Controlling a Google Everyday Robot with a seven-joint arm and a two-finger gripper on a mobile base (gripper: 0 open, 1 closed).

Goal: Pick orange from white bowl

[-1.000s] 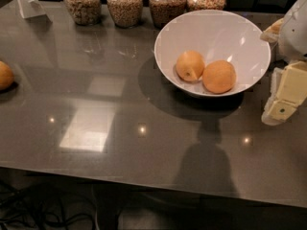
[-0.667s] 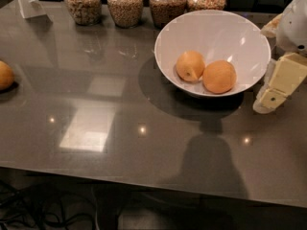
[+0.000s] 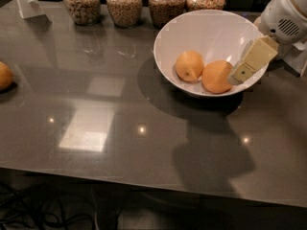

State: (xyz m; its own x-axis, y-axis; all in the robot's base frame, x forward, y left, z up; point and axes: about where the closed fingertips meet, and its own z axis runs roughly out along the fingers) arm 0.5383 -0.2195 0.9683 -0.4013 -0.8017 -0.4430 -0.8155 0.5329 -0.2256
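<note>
White bowl (image 3: 201,30) sits on the grey bench (image 3: 144,143), toward 1 o'clock of the view. Two fruits are in it, touching each other. The orange (image 3: 217,76), the deeper reddish one, lies on the bowl floor at about 5 o'clock from the bowl's centre. A paler yellow-orange fruit (image 3: 189,65) with a small dark stem dot is at its 10 o'clock.

The gripper (image 3: 242,71) comes in from 2 o'clock on the white arm housing (image 3: 287,13). It is a beige piece slanting down across the bowl rim on the 4 o'clock side, and its tip shows at 3 o'clock of the orange. Whether the tip is touching the orange's skin or clear of it, the view does not settle. The gripper is released, though only one beige side shows. The orange rests in the bowl, not lifted.

Along the far edge at 12 o'clock stand four glass jars of grain or nuts (image 3: 123,5), just behind the bowl. A white stand (image 3: 29,1) is at 11 o'clock. Another orange fruit (image 3: 4,75) lies on the bench at the 9 o'clock edge, well apart from the bowl. Ceiling light reflections (image 3: 86,128) show on the bench top.
</note>
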